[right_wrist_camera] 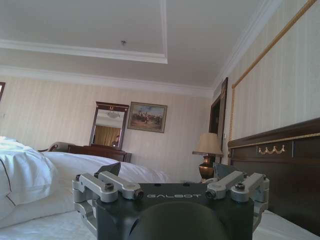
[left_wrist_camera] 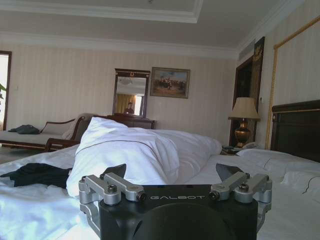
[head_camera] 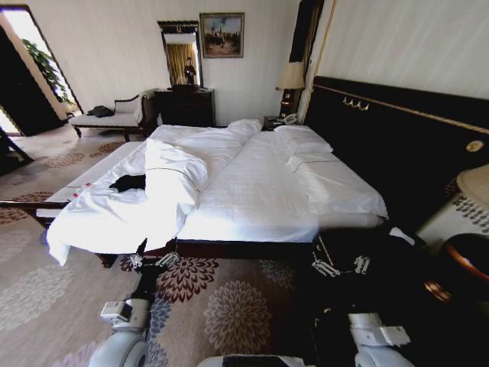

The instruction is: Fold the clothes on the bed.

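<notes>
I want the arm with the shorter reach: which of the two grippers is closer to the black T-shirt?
The left gripper, open at the bed's side edge, below the black T-shirt. The right gripper, also open, hangs near the headboard end.

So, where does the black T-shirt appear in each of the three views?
Head view: the black T-shirt lies crumpled on the bed's left part, beside the folded-back duvet.
Left wrist view: at the picture's left edge, on the white sheet beside the duvet.
Right wrist view: not in it.
Shared landmark: the framed painting beside the mirror.
</notes>
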